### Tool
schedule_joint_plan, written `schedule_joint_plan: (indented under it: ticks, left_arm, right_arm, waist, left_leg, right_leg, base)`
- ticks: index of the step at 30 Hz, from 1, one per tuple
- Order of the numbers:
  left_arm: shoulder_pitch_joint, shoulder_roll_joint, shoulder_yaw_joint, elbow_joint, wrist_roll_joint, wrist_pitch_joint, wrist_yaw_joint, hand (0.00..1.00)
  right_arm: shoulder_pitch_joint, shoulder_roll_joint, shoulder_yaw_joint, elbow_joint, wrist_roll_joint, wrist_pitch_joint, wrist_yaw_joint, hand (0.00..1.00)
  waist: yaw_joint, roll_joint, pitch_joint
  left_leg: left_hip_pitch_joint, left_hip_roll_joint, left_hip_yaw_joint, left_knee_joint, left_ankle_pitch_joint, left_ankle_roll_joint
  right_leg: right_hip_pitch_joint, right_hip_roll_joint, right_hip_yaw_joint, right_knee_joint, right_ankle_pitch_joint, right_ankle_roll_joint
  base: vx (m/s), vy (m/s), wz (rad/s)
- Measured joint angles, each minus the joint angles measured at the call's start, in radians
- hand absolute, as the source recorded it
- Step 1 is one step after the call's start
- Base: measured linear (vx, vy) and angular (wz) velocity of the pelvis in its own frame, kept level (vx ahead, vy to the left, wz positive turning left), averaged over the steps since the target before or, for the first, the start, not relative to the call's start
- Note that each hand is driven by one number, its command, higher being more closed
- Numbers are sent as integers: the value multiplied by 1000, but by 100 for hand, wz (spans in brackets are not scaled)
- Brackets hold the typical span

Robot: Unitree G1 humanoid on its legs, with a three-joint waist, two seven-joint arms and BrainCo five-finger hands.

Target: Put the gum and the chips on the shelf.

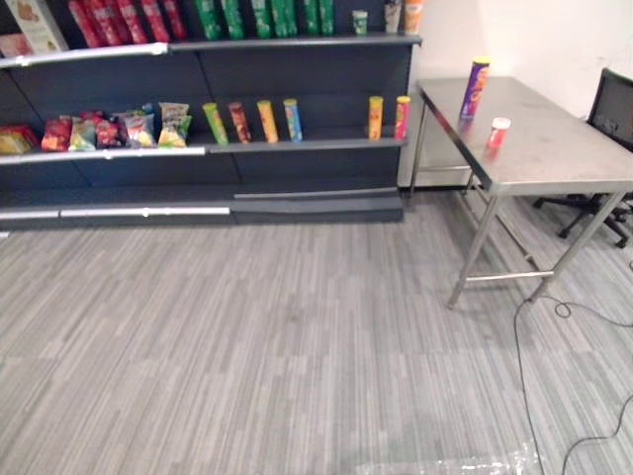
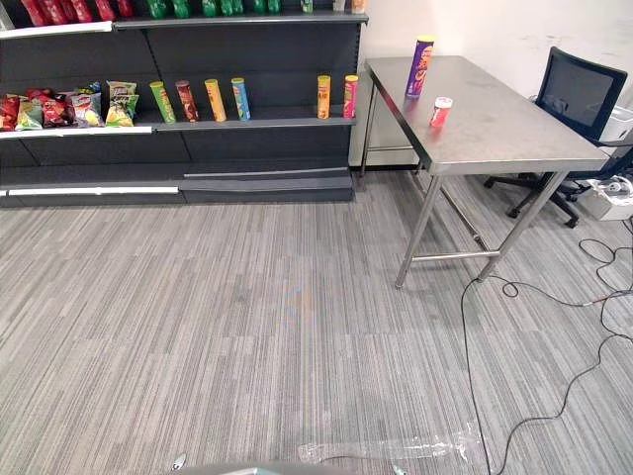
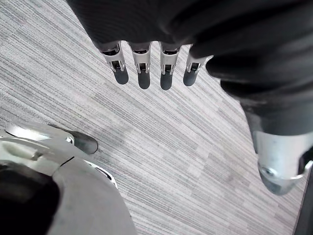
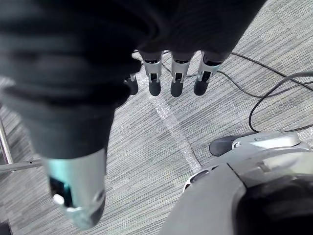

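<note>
A steel table (image 1: 554, 158) stands right of a dark shelf (image 1: 297, 144) stocked with snack bags and cans. On the table's far end a purple chips can (image 1: 476, 87) stands upright. Near it, a little closer, is the gum (image 1: 497, 132), seemingly a small red-and-white tub. A chair (image 2: 577, 94) sits behind the table. The left hand (image 3: 143, 73) and the right hand (image 4: 177, 81) hang over the carpet, fingers straight, empty.

A steel worktop (image 2: 495, 139) stands on grey striped carpet (image 2: 247, 327) — a black chair (image 2: 579, 94) at its far side. Left of it, upright tubes (image 2: 215, 99) in a row, snack bags (image 2: 121, 102) beside them — green containers (image 1: 262, 15) above.
</note>
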Motion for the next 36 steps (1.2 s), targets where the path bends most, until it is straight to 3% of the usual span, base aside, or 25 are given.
schedule_joint_plan:
  ticks: [4, 6, 7, 8, 12, 19, 36]
  left_arm:
    - [-3, 0, 1, 2, -1, 0, -5, 0]
    - [-5, 0, 1, 2, -2, -5, -4, 0]
    - [-5, 0, 1, 3, -2, -12, -2, 0]
    - [-4, -2, 1, 3, -1, -19, 4, 0]
    - [-4, -2, 0, 3, -1, -22, 5, 0]
    - [-6, -1, 0, 0, -1, 21, 14, 0]
    - [-10, -1, 19, 3, 0, 45, 53, 0]
  right_arm:
    - [-8, 3, -13, 3, 0, 0, -1, 0]
    - [-10, 5, -20, 2, 0, 0, -2, 0]
    - [-11, 6, -21, 2, 0, 0, -2, 0]
    - [-11, 6, -24, 2, 0, 0, -1, 0]
    - [-10, 8, -28, 2, 1, -1, -2, 0]
    - [-9, 8, -27, 2, 15, -1, -1, 0]
    - [-9, 13, -25, 3, 21, -13, -9, 0]
  waist:
    - [0, 10, 3]
    - [0, -1, 16]
    - [0, 11, 10]
    - [1, -1, 17]
    - [1, 2, 19]
    - [1, 1, 19]
    - [4, -8, 25]
  left_leg:
    - [9, 0, 19, 1, -8, -12]
    - [20, 0, 20, -1, -9, -14]
    - [21, 0, 22, -1, -9, -14]
    - [20, 0, 22, -5, -9, -14]
    - [24, 4, 26, -8, -7, -12]
    - [33, 9, 40, -23, 1, -11]
    - [31, 9, 40, -24, -1, -14]
  right_leg:
    - [15, 0, 3, -13, 4, 7]
    - [22, 1, 5, -14, 2, 10]
    - [22, 1, 6, -14, 2, 10]
    - [21, 1, 7, -16, 2, 10]
    - [22, 5, 9, -17, 2, 10]
    - [22, 12, 12, -21, 3, 9]
    - [24, 12, 7, -30, 3, 9]
  base:
    - [27, -6, -6]
    - [-16, -16, -5]
    - [-35, -18, -3]
    - [-40, -22, -2]
    - [-51, -28, -3]
    - [-24, -22, -3]
    - [-13, -8, 1]
